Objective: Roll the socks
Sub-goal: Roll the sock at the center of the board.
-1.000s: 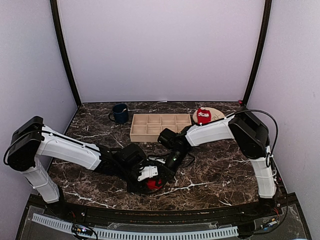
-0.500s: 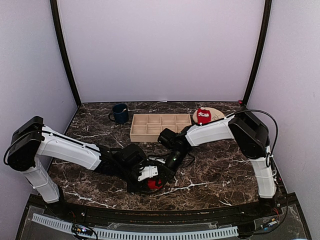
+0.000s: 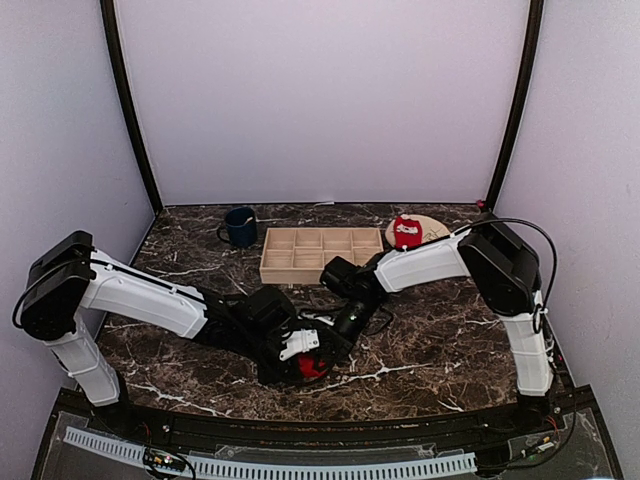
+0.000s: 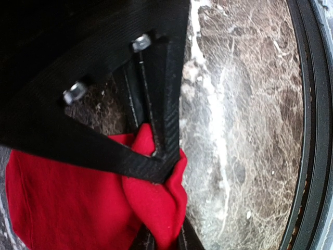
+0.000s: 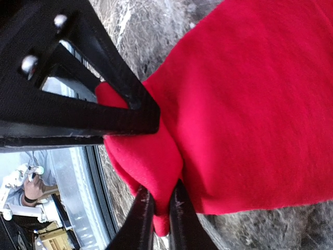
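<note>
One red sock [image 3: 312, 367] lies on the marble near the front, between both grippers. My left gripper [image 3: 300, 352] is shut on a fold of it; the left wrist view shows red fabric [image 4: 78, 203] pinched between the fingers [image 4: 165, 234]. My right gripper [image 3: 337, 335] is shut on another fold of the same sock; the right wrist view shows the sock [image 5: 260, 104] squeezed in the gripper [image 5: 160, 213]. The second red sock [image 3: 406, 231], with white print, lies bunched on the tan plate [image 3: 432, 226] at the back right.
A wooden compartment tray [image 3: 320, 253] stands behind the grippers. A dark blue mug [image 3: 240, 227] is at the back left. The table's black front rim [image 4: 312, 130] is close to the sock. Both arms cross the middle of the table.
Both grippers and the sock between them have shifted slightly to the right. The left gripper has closed on the sock; the right one still grips it.
</note>
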{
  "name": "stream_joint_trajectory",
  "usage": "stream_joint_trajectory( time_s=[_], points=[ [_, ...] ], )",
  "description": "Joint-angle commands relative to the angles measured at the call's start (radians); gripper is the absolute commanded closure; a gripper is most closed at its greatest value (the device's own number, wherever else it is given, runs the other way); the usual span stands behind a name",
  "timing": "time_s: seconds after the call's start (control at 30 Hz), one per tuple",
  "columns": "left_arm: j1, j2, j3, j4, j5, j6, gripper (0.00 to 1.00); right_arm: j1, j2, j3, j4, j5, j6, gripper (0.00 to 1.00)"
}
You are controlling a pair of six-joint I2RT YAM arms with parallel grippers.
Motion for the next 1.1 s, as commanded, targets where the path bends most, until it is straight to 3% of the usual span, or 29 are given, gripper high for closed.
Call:
stream_joint_trajectory(
  time_s=[0.0,0.37,0.77,1.07],
  points=[
    [0.040,0.051,0.026,0.025,0.046,-0.056,0.87,-0.015,-0.037,-0.067,0.057,0.032,0.027,0.86],
    [0.090,0.093,0.035,0.025,0.212,-0.066,0.88,-0.084,-0.135,-0.220,0.239,-0.041,0.121,0.63],
    [0.136,0.156,0.066,-0.060,0.366,-0.075,0.88,-0.132,-0.219,-0.323,0.406,-0.026,0.213,0.64],
    [0.213,0.229,0.119,-0.157,0.537,-0.078,0.88,-0.130,-0.361,-0.450,0.538,0.197,0.215,0.68]
  ],
)
